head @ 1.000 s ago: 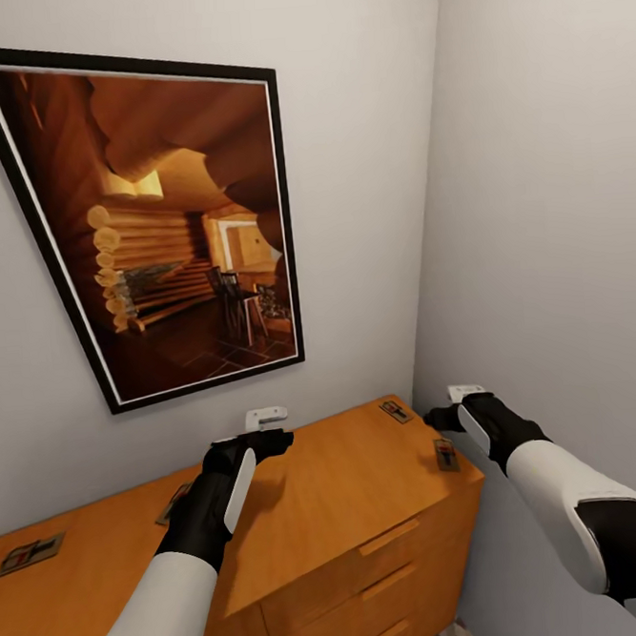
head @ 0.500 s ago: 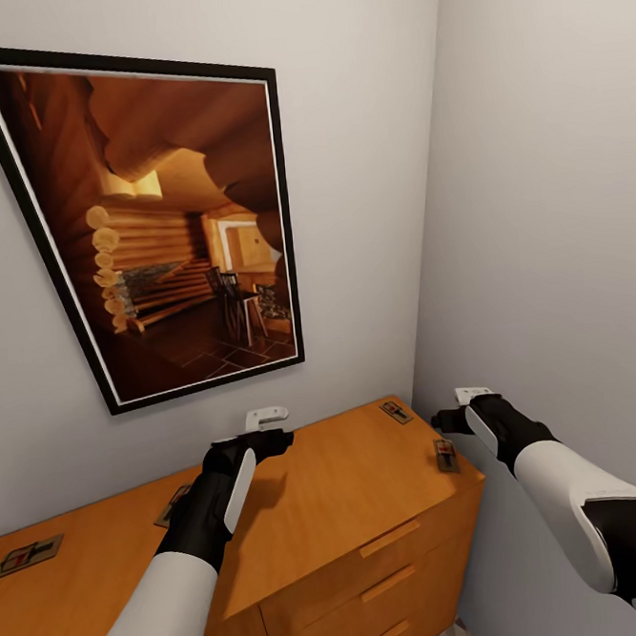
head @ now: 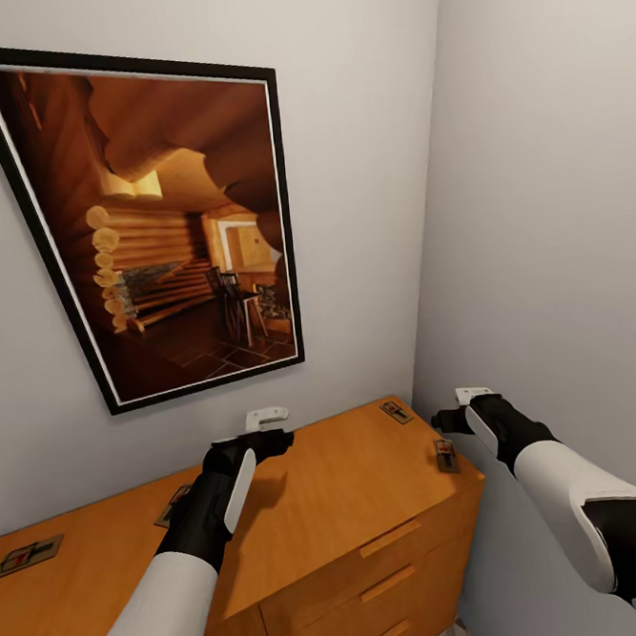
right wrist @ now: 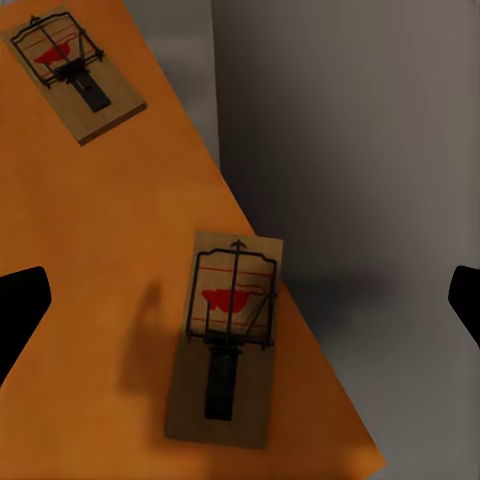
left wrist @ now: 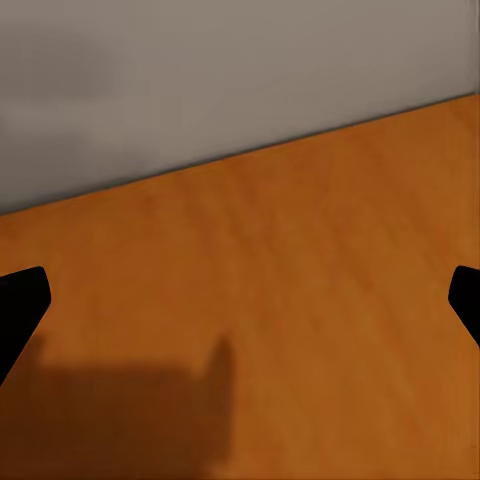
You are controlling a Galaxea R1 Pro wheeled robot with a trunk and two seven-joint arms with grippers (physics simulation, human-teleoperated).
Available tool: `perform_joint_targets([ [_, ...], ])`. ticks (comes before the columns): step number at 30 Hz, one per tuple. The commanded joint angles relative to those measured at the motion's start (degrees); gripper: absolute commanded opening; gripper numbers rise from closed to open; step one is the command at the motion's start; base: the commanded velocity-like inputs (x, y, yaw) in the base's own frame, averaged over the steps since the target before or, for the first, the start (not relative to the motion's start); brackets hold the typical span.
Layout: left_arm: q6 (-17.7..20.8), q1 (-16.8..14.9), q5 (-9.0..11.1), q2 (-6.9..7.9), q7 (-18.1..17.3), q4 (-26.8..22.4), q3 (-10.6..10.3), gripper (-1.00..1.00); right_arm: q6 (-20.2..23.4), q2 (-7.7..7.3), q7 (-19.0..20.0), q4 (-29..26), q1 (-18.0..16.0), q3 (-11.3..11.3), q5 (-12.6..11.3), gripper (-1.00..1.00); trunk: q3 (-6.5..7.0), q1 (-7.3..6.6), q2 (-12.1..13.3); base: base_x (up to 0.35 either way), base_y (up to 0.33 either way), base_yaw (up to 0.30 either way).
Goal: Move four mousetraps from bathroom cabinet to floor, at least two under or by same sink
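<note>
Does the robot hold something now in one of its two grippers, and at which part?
Nothing is held. The left gripper hangs open above the orange-brown wooden cabinet; the right gripper is open above a small brown wooden mousetrap at the cabinet's edge.

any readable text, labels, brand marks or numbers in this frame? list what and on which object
No readable text in these views.
Mousetraps on the cabinet: red patch on each board, no letters or numbers legible.
Framed picture on the wall: log-cabin interior scene, no caption or signature discernible.
Cabinet drawer fronts: plain, no labels.
</note>
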Motion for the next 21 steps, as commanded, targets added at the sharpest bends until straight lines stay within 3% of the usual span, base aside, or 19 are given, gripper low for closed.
perform_joint_targets([
  [1, 0.3, 0.0, 0.5, 0.0, 0.4, 0.0, -0.1, 1.0, 0.3, -0.02, -0.1, -0.1, 0.0, 0.0, -0.3, 1.0, -0.03, 0.02, 0.0, 0.0, 0.0, 0.0],
  [21, 0.4, 0.3, 0.5, 0.0, 0.5, 0.5, 0.0, 1.0, 0.4, 0.04, 0.0, -0.1, 0.0, 0.0, -0.4, 1.0, -0.03, 0.02, 0.0, 0.0, 0.0, 0.0],
])
